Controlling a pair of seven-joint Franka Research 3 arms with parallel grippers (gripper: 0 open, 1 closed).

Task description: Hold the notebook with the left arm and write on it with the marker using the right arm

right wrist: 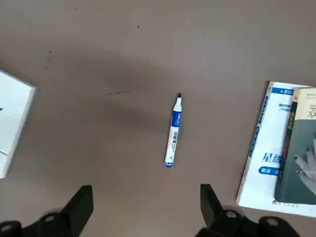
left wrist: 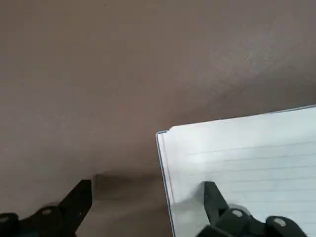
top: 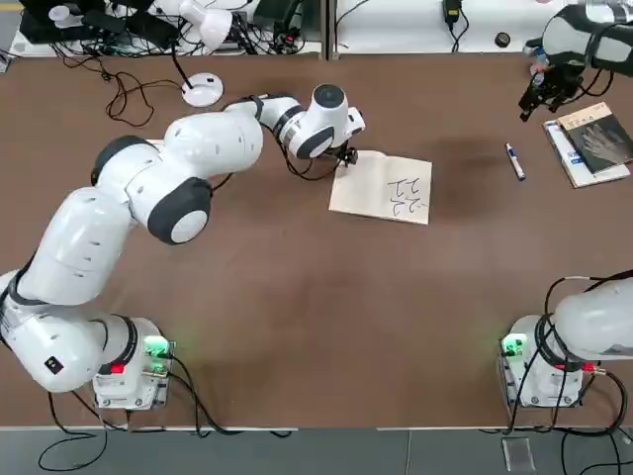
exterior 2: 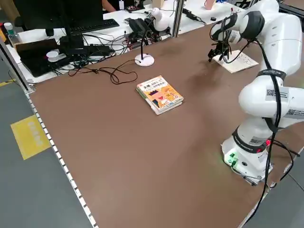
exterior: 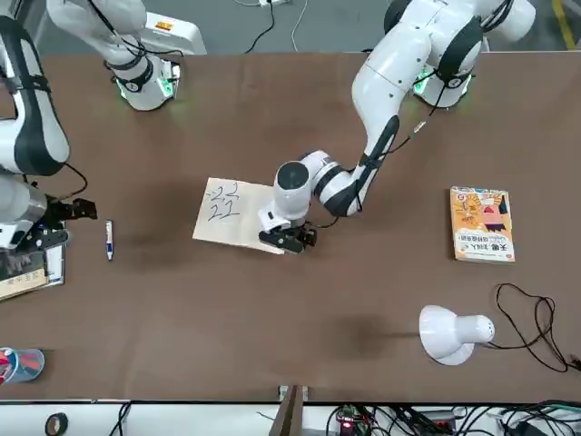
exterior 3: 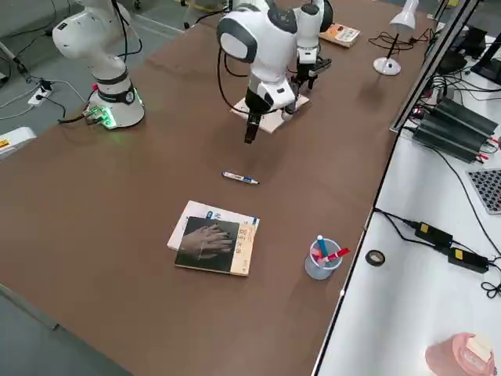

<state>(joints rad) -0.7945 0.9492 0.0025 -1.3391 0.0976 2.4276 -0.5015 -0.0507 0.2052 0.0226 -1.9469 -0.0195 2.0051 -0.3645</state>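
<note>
In the overhead view we see the notebook (top: 381, 187) lying open near the middle of the brown table (top: 297, 317), black scribbles on its page toward the 3 o'clock side. The left arm (top: 158, 188) reaches across from 8 o'clock, and the left gripper (top: 346, 155) sits at the notebook's corner at about 10 o'clock of the book. In the left wrist view its fingers are spread, one fingertip (left wrist: 210, 192) over the lined page and the other over bare table beside the page edge; whether the near tip actually presses on the paper we cannot tell from that close, partly cut-off view.

The marker (top: 515, 161) lies flat on the table at 3 o'clock from the notebook, well apart from it and held by nothing. The right arm (top: 593, 322) has its base at 5 o'clock, and the right gripper (top: 542, 92) hangs above the table at 2 o'clock, near the marker but clear of it, with its fingers spread wide and empty. The right wrist view looks down on the marker (right wrist: 173, 131) between and beyond the two fingers.

Just beside the marker, farther toward 3 o'clock, lies a dark-covered book (top: 597, 139) on a white booklet (top: 566, 150). A white desk lamp (top: 205, 30) stands at 11 o'clock.
</note>
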